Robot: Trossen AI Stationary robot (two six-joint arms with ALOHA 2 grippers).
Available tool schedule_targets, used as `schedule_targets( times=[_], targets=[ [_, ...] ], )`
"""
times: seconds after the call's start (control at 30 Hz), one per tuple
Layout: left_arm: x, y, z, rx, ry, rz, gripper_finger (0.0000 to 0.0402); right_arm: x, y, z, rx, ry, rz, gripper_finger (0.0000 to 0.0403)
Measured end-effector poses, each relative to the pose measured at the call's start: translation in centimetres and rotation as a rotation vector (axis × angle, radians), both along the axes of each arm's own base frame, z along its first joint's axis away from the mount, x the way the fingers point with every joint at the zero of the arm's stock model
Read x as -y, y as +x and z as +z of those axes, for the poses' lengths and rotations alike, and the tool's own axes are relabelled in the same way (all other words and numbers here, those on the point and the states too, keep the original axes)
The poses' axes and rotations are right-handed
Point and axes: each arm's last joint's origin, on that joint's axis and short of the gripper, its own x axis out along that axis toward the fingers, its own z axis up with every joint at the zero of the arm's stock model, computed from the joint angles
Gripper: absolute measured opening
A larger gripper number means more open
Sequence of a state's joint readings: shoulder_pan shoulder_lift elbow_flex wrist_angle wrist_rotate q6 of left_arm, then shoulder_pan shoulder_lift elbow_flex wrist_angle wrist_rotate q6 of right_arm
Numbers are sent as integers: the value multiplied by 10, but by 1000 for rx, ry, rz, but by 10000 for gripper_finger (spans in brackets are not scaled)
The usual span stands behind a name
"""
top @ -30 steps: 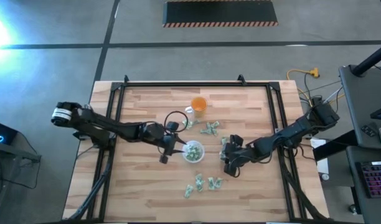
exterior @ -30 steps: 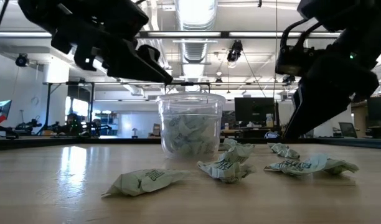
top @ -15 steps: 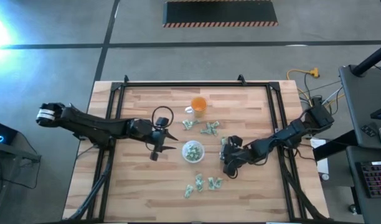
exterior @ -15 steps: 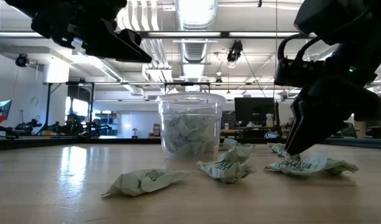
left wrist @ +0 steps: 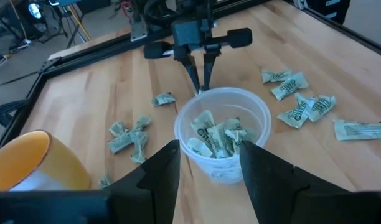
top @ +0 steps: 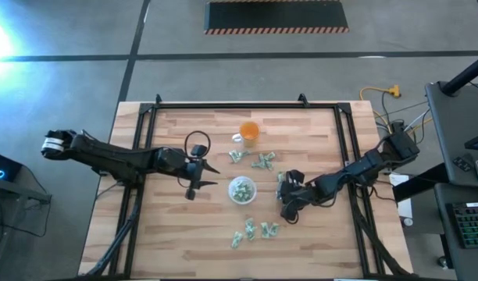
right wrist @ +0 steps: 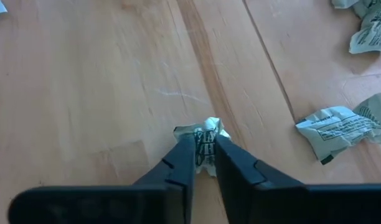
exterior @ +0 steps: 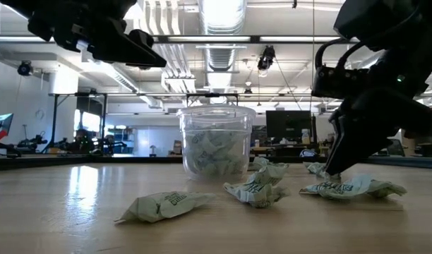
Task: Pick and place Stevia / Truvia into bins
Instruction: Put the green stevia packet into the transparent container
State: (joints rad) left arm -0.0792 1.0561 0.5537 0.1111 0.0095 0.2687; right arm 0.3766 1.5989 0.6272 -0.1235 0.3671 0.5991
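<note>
R gripper [right wrist: 204, 149] sits low on the table right of centre in the high view, fingers nearly closed on a sachet [right wrist: 205, 133], pinched at its middle so it should lift clean. Cup [top: 241, 190] at frame centre is already part full of sachets. More lie loose: a cluster [top: 253, 230] below the cup, others above it near the orange cup [top: 248, 131]. L gripper [top: 200, 173] hovers left of the cup, fingers apart, empty, prob. leaving the cup clear for the drop.

Clear cup [top: 242, 190] part-filled, green sachets [top: 262, 161] scattered
</note>
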Motion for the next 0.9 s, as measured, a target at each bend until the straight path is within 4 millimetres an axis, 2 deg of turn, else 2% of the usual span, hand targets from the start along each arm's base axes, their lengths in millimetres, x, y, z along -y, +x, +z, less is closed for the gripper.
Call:
schedule_targets(
  times=[0.17, 0.37, 0.67, 0.9],
  targets=[
    [-2, -1, -4, -40, 30, 53, 151, -1, 2, 6, 12, -8, 28, 33],
    [-8, -6, -13, -136, 125, 214, 151, -6, 15, 24, 72, -34, 104, 31],
    [-19, -10, -44, -233, 281, 406, 151, -15, 39, 59, 172, -106, 231, 31],
    [-28, -8, -62, -224, 324, 453, 151, -18, 55, 86, 246, -218, 294, 31]
  ],
)
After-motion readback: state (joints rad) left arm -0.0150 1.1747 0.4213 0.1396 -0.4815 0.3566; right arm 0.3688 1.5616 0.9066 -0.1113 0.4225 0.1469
